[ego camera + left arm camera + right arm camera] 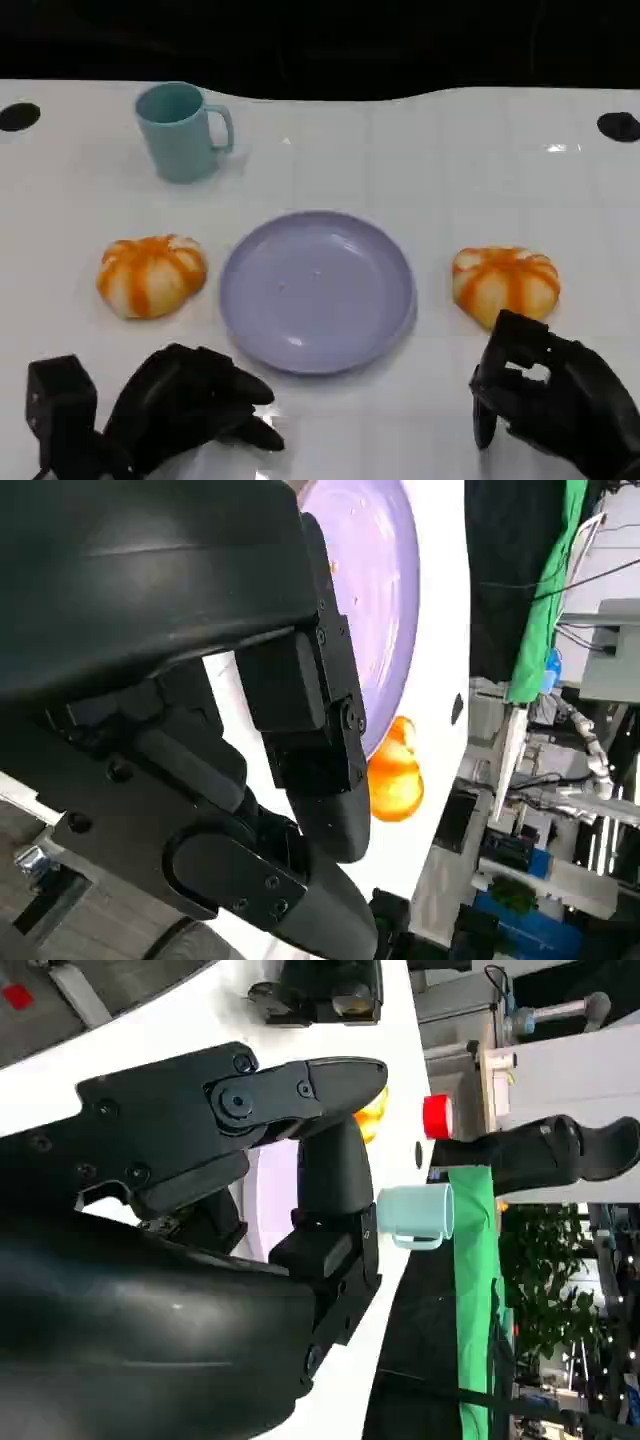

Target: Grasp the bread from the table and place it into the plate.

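glossy white on the table [450, 170], catching small glints of light. smooth, faintly shiny lilac on the plate [316, 290]. matt teal on the mug [182, 131]. soft, glazed orange-and-cream on both bread rolls [151, 275]. matt black plastic on the hands [190, 405].

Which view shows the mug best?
The head view: the mug stands whole and upright on the table's far left. The right wrist view catches it small beyond the right hand.

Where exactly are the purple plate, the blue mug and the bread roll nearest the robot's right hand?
plate [300, 262], head view, on the bare inner floor of the dish.
mug [180, 135], head view, on the outer wall of the cup.
right bread roll [505, 283], head view, on its striped top.
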`<control>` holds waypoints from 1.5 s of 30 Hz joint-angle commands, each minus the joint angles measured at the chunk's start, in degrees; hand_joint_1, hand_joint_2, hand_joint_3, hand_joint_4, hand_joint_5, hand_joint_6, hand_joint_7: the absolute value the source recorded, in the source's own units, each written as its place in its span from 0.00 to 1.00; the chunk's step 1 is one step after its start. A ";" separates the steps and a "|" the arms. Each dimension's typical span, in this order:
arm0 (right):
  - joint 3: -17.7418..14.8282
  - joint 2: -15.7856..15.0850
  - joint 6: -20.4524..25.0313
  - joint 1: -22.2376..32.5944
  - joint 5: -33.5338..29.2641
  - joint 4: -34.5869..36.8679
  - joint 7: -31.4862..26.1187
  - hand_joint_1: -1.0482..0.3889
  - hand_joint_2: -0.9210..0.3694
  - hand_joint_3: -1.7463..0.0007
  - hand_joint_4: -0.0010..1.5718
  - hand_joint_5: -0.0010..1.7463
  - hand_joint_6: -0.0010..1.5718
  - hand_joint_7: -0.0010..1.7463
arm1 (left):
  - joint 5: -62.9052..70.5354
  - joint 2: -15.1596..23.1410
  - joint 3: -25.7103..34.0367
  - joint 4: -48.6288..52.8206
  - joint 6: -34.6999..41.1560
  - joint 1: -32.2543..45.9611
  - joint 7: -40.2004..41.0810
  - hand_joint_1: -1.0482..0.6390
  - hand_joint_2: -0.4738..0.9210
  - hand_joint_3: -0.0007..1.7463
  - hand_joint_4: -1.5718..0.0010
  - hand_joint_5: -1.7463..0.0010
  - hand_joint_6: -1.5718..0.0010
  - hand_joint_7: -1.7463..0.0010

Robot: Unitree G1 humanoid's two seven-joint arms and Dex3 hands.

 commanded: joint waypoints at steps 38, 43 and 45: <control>-1.48 -0.33 -3.20 -2.69 -3.09 -0.74 -5.60 0.42 0.00 0.89 0.35 0.99 0.31 0.73 | -0.67 0.96 0.70 0.12 0.76 -0.53 -0.42 0.00 0.87 0.00 0.00 0.88 0.00 0.99; -1.69 -2.79 -9.86 -4.47 -7.55 2.05 -6.10 0.45 0.00 0.89 0.27 0.87 0.25 0.59 | -1.04 0.85 0.83 -0.05 1.11 -0.31 -0.95 0.00 0.87 0.00 0.00 0.87 0.00 0.99; -1.72 -3.06 -11.81 -4.90 -8.03 3.26 -6.18 0.45 0.00 0.89 0.26 0.83 0.25 0.56 | -1.10 0.86 0.85 -0.12 1.24 -0.23 -1.07 0.00 0.87 0.00 0.00 0.87 0.00 0.99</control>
